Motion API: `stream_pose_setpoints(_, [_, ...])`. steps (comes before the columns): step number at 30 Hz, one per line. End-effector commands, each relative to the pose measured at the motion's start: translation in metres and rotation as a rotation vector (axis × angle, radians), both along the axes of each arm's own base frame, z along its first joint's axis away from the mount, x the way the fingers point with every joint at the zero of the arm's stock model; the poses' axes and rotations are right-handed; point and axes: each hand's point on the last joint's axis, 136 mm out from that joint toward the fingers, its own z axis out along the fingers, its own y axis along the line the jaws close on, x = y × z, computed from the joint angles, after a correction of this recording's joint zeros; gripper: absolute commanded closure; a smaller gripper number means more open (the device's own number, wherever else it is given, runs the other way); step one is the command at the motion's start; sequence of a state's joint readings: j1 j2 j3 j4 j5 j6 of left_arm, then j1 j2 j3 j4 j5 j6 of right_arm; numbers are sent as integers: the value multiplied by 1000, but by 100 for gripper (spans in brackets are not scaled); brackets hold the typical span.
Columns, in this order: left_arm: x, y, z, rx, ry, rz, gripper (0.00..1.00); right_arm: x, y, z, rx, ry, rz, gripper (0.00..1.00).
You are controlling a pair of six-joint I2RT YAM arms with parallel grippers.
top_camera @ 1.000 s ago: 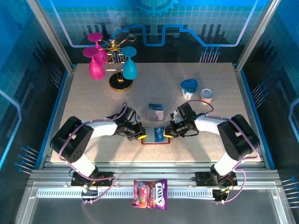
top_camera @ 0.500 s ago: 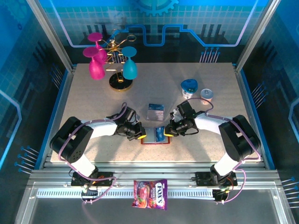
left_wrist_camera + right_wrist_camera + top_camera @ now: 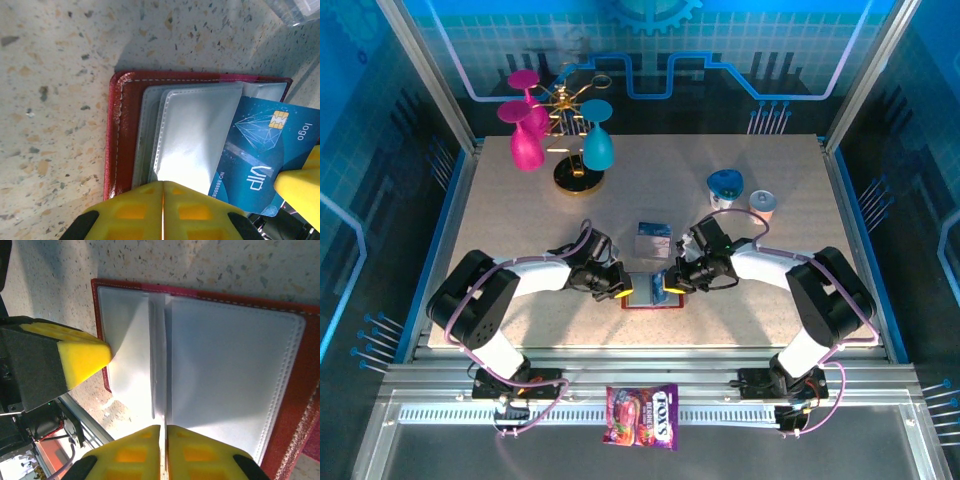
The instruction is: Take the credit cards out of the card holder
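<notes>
Blue card (image 3: 260, 150), which we judge stiff and slick, pinched by right gripper (image 3: 163, 440); closed left gripper (image 3: 162, 200) pins card holder (image 3: 117, 130).

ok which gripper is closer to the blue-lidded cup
Right. The right gripper is below-left of the blue-lidded cup; the left gripper is farther left, across the card holder.

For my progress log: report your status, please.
Left pincer shut, against holder. Right pincer shut on blue card, partly out. Nothing blocking.

Speckled table (image 3: 520, 220), blue patterned walls (image 3: 650, 60)
</notes>
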State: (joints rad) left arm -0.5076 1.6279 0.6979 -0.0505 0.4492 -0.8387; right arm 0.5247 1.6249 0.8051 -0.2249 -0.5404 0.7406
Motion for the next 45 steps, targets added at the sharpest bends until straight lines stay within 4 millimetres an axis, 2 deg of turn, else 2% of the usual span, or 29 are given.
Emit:
stream_pose_setpoints(1, [-10,6,-5,25,25,6,91,2,3,7,-7,-18,-1,88])
stream_pose_setpoints(12, [-1,2,14,10,-19,8,90,5,-5,19,-59,-64,30,94])
stream_pose_setpoints(14, [0,2,16,13,-23,8,90,11,-5,29,-65,-94,48,94])
stream_pose_setpoints(19, [2,3,20,14,-37,10,90,17,-18,40,-141,-146,119,97])
stream_pose_setpoints(32, [0,15,31,22,-73,34,88,48,-48,80,-397,-445,508,100])
stream_pose_setpoints(45, [-4,25,40,31,-100,55,88,88,-47,106,-506,-624,732,100])
